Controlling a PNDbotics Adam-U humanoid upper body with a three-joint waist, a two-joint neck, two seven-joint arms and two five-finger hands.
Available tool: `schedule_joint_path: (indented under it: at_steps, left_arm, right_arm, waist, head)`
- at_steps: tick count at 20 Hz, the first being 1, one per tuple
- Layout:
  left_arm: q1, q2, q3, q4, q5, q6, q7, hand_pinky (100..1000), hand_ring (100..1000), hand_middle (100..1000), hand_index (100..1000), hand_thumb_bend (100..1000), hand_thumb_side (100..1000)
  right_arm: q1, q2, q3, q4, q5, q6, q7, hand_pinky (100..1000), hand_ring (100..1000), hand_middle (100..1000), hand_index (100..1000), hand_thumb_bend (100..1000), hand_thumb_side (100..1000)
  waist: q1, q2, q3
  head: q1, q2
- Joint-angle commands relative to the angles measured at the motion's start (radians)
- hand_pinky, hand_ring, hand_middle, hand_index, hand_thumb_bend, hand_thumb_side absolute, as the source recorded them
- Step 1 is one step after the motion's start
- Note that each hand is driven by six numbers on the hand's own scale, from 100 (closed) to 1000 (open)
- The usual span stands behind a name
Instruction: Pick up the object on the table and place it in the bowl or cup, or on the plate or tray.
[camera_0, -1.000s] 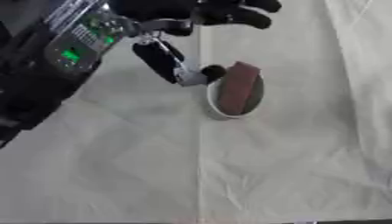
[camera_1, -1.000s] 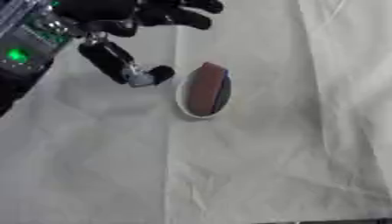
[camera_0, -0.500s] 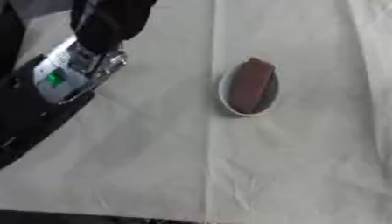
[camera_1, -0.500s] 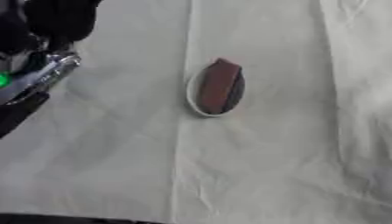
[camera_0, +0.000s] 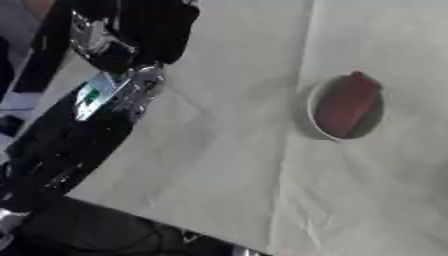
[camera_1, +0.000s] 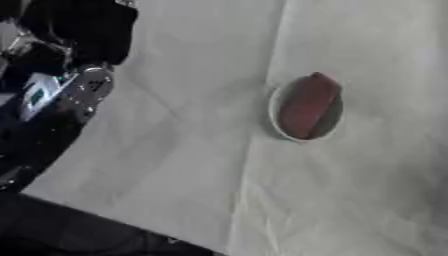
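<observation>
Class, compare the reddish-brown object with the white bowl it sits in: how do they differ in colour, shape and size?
Colour: the reddish-brown object is dark, the bowl white. Shape: the object is long, narrowing to its upper end; the bowl's rim is round. Size: the object is narrower than the bowl, with bare bowl on both sides, yet its upper tip reaches the rim. Both rest together on the pale cloth, touching no hand.

A small white bowl (camera_0: 313, 116) sits on the pale cloth, upright, its rim seen slightly from the side. Inside it lies a reddish-brown, elongated object (camera_0: 346, 104), rounded along its length and tapering toward a blunt tip. It rests at a slant across the bowl, filling most of the hollow, with its upper end poking just past the bowl's far rim and its lower end tucked against the near wall.
</observation>
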Motion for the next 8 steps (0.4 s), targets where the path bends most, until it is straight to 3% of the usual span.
schedule_joint_path:
  at_steps: [1, 8]
  left_arm:
    - [0.02, -0.051, 0.021, -0.014, 0.008, -0.168, -0.229, 837, 941, 913, 972, 100, 769]
    - [0.07, -0.198, -0.072, -0.014, -0.069, -0.168, -0.236, 819, 929, 902, 957, 100, 838]
  right_arm:
    - [-0.031, 0.011, 0.015, -0.028, 0.001, 0.001, 0.009, 576, 691, 875, 865, 100, 600]
    - [-0.003, 0.042, 0.028, -0.058, -0.051, 0.003, 0.072, 626, 728, 919, 927, 100, 607]
  waist:
    - [-0.009, -0.007, 0.016]
    - [-0.027, 0.03, 0.051]
  head:
    - [0.047, -0.004]
    - [0.142, -0.004]
